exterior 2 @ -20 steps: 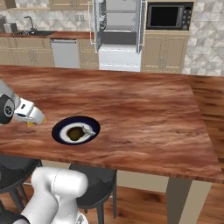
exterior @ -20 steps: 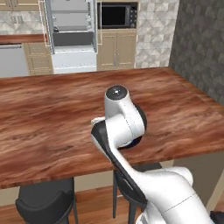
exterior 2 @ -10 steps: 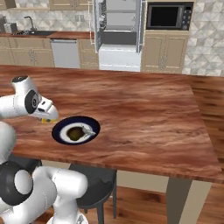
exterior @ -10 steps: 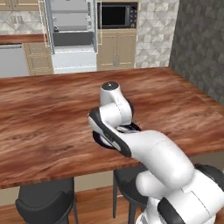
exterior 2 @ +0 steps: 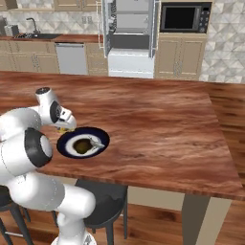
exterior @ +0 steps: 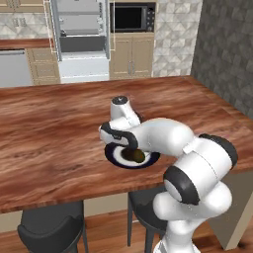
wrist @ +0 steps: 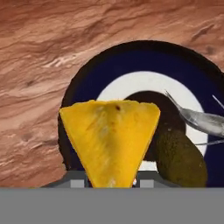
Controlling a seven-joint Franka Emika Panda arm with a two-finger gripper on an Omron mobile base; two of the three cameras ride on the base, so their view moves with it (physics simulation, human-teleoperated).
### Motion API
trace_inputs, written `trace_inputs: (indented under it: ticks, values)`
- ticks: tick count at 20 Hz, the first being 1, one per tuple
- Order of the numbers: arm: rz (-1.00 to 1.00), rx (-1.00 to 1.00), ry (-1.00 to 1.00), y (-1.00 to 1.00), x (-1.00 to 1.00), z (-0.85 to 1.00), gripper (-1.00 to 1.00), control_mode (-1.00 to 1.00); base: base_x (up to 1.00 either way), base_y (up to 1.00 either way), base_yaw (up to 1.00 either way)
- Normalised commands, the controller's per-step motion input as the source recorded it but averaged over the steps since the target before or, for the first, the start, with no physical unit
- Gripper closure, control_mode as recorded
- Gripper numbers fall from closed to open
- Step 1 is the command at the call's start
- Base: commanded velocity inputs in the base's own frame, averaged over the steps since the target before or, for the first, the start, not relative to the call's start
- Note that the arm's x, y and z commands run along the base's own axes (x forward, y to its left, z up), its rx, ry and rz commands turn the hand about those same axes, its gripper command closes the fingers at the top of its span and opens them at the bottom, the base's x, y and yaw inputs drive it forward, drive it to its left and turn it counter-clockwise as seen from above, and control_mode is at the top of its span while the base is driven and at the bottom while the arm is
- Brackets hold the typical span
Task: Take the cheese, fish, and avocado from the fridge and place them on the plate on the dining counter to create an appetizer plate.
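The cheese (wrist: 109, 140) sits clamped between the jaws at the hand view's bottom centre, hanging over the plate (wrist: 87, 74). The avocado (wrist: 180, 158) and silvery fish (wrist: 205, 122) lie on the plate at lower right. No writing is readable.

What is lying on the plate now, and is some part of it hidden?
On the plate lie the avocado and a thin silvery fish. The held cheese hangs above and covers part of the plate.

A home kitchen: open fridge (exterior 2: 129, 33), microwave (exterior 2: 183, 17), sink (exterior 2: 35, 34), wood-topped dining counter (exterior 2: 158, 119) with stools (exterior: 50, 233).
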Motion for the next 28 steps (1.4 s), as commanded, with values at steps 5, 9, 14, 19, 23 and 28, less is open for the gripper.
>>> trace_inputs:
  ticks: [5, 9, 14, 19, 23, 28]
  values:
    - [0.00, 0.00, 0.01, 0.01, 0.78, -0.65, 1.00, -1.00, 0.00, 0.00, 0.00]
    - [0.00, 0.00, 0.05, 0.08, 0.61, -0.63, 1.00, -1.00, 0.00, 0.00, 0.00]
    - [0.00, 0.00, 0.03, 0.18, 0.28, -0.61, 1.00, -1.00, 0.00, 0.00, 0.00]
    - [-0.01, 0.00, 0.00, -0.06, -0.23, -0.36, -1.00, -1.00, 0.00, 0.00, 0.00]
    - [-0.08, 0.00, 0.00, -0.84, -0.95, 0.00, -1.00, -1.00, 0.00, 0.00, 0.00]
    - [-0.06, 0.01, -0.01, -1.00, -0.97, 0.21, -1.00, -1.00, 0.00, 0.00, 0.00]
